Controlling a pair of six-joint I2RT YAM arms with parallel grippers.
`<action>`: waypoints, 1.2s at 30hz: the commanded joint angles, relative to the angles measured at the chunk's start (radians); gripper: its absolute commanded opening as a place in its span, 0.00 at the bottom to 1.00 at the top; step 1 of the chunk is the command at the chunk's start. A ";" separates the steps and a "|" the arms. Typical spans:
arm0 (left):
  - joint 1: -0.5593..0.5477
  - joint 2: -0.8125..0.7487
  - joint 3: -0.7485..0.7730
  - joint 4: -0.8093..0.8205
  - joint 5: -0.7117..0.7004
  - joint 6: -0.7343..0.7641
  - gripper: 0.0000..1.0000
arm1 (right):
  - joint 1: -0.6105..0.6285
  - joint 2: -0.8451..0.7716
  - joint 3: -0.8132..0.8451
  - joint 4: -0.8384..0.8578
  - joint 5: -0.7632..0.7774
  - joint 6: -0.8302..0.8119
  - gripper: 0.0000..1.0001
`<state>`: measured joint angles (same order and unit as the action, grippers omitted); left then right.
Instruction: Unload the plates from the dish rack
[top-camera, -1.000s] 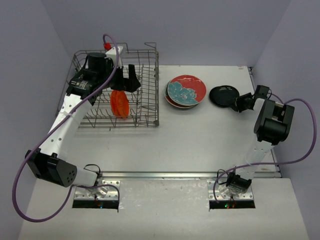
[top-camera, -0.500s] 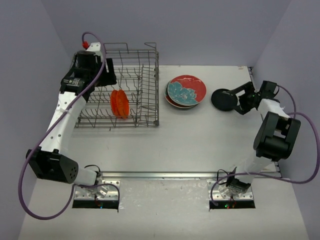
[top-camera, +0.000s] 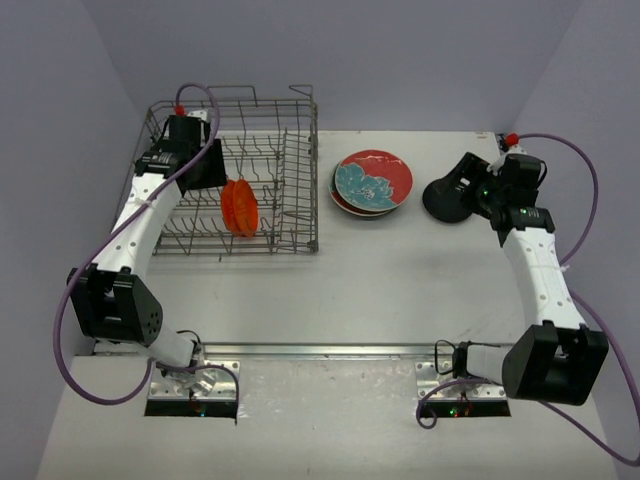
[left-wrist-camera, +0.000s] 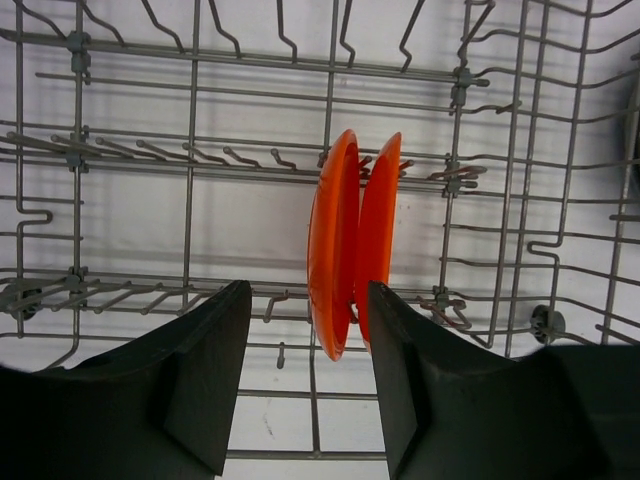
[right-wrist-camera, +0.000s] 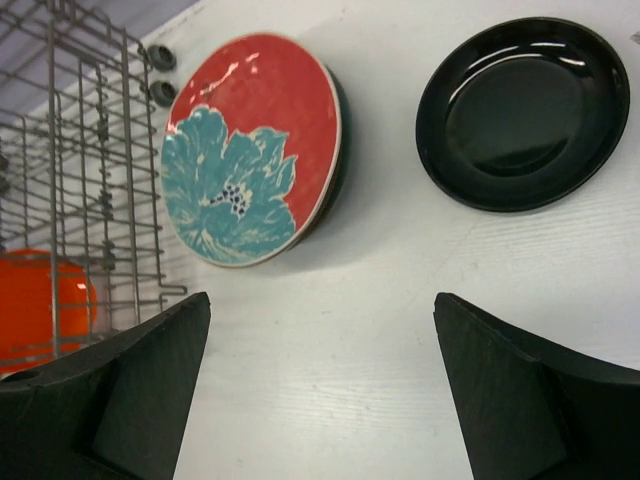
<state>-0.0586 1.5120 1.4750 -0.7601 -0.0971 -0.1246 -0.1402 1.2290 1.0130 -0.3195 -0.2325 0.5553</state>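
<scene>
Plates: any in the dish rack (top-camera: 300, 170)?

Yep; two orange plates (left-wrist-camera: 345, 255), on edge, side by side btw the wires, about mid-rack.

And the others?

Out on the worktop (top-camera: 400, 290); red flower plate (right-wrist-camera: 250, 150) sits on top of a darker plate (top-camera: 343, 205), just right of the rack; black plate (right-wrist-camera: 522, 112) lies flat near them, not touching.

Left pincer (left-wrist-camera: 308, 300)?

Over the left part of the rack, pointed at the orange pair; jaws partway apart, nothing gripped; top view shows it clear of both plates.

Right pincer (right-wrist-camera: 320, 300)?

Spread wide, empty; hanging above the worktop by the black plate, w/ the flower plate in its view too.
</scene>
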 joint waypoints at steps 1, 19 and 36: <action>-0.003 0.028 -0.025 0.015 -0.024 0.002 0.47 | 0.054 -0.083 -0.042 0.050 0.104 -0.115 0.92; -0.004 0.148 0.042 -0.017 -0.027 0.010 0.23 | 0.068 -0.087 -0.049 0.067 0.075 -0.144 0.91; -0.097 0.010 0.433 -0.061 -0.228 0.173 0.00 | 0.101 -0.054 0.062 0.088 -0.033 -0.174 0.90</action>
<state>-0.0986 1.6434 1.7993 -0.9122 -0.2324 -0.0280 -0.0629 1.1688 1.0095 -0.2852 -0.2012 0.4130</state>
